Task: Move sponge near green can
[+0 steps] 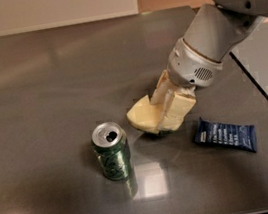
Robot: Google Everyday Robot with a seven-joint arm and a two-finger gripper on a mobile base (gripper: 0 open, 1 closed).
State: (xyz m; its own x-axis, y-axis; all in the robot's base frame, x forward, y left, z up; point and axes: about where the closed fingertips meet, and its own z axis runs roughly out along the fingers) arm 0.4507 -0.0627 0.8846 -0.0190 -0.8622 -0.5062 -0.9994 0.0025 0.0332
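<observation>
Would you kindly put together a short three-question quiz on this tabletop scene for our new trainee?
1. True or false: the can lies on its side.
2. Fill in: in the camera view, the wrapper lies to the ___ of the can.
3. The gripper, low over the table's middle, holds: A) the can, B) the sponge, C) the wrapper.

Key: 1 false, it stands upright; 2 right; 3 B.
</observation>
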